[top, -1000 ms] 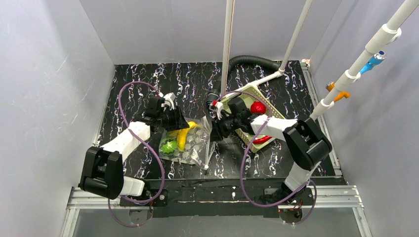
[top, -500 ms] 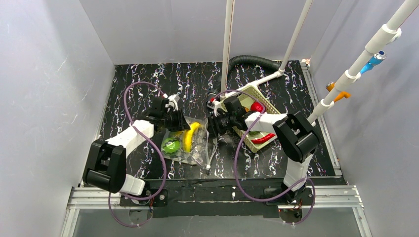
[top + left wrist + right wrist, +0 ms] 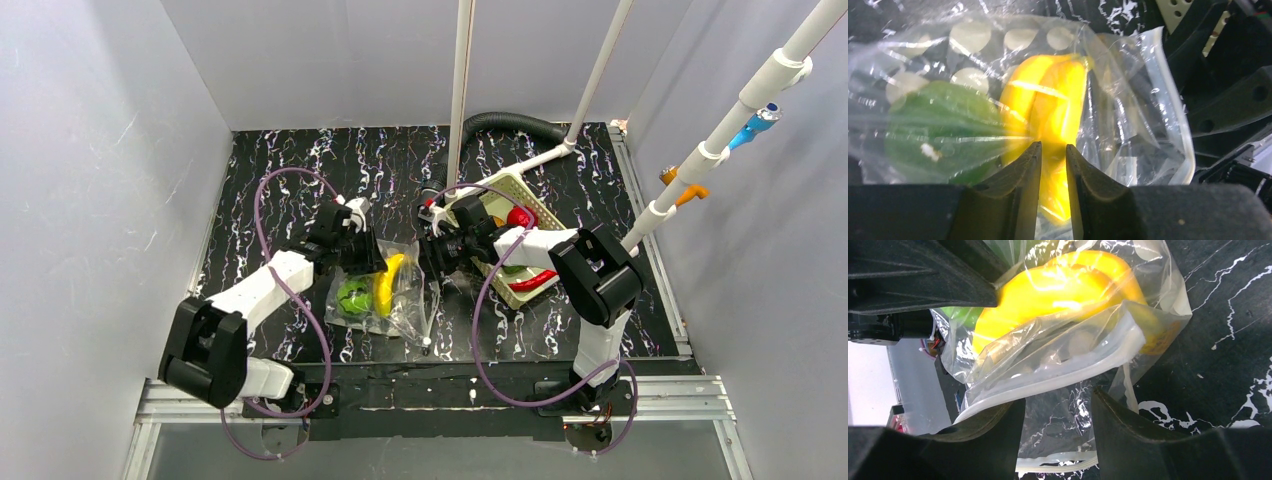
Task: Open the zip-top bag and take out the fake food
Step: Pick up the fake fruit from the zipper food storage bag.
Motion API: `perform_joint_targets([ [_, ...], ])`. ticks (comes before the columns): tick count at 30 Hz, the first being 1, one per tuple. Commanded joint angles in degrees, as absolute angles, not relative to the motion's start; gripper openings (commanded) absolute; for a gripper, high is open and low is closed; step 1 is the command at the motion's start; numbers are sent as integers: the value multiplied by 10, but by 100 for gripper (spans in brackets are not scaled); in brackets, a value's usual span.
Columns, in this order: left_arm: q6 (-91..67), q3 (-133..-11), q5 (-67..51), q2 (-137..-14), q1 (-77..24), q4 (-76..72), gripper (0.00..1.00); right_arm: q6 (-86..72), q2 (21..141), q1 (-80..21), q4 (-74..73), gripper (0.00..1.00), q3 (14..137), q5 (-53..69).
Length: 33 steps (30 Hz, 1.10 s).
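Desk (image 3: 300, 170): black surface with white marbling; it carries the bag and the basket.
Zip-top bag (image 3: 408, 308): clear, printed with white dots, lying crumpled on the desk between the 2 tools, just left of the basket.
Inside the bag: a yellow banana (image 3: 385, 285) and, beside it on the left, a green round fruit (image 3: 351, 297), both behind the film.
Zip strip (image 3: 1073, 372): the thick pale band of the mouth arches across the right wrist view; a 2nd band lies lower, apart from it.
Left tool (image 3: 1053, 147): at the bag's far edge, its fingers (image 3: 1023, 170) brought almost together with only a thin slit between them. Stretched film runs into that slit, so it has a pinch of the bag's wall.
Right tool (image 3: 437, 265): at the bag's right edge, next to the mouth. Its fingers (image 3: 1128, 430) stand partly apart with loose film lying in the gap, and they are not closed on it.
Basket (image 3: 507, 182): pale green, slotted, right of the bag, partly under the right arm.
In the basket: 1 red round fruit (image 3: 517, 217) and 1 red chili (image 3: 533, 282).
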State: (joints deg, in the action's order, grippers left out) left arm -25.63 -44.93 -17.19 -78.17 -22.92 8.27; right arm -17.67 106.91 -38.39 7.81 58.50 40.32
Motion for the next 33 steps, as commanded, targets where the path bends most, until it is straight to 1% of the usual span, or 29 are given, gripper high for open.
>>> perform_joint_targets([
  [1, -243, -448, -115, -729, -232, 164, 26, -184, 1066, -388, 101, 58, 608, 421],
  [3, -236, -458, -104, -722, -232, 181, 28, -185, 1066, -388, 102, 58, 608, 425],
  [7, -223, -465, -72, -714, -233, 212, 28, -194, 1061, -388, 109, 58, 606, 440],
  [16, -205, -453, -46, -704, -232, 236, 18, -203, 1066, -398, 120, 58, 605, 450],
  [25, -194, -452, -100, -761, -232, 231, 12, -197, 1082, -403, 108, 58, 617, 448],
  [33, -207, -432, -126, -768, -249, 217, 9, -200, 1088, -408, 106, 59, 623, 452],
])
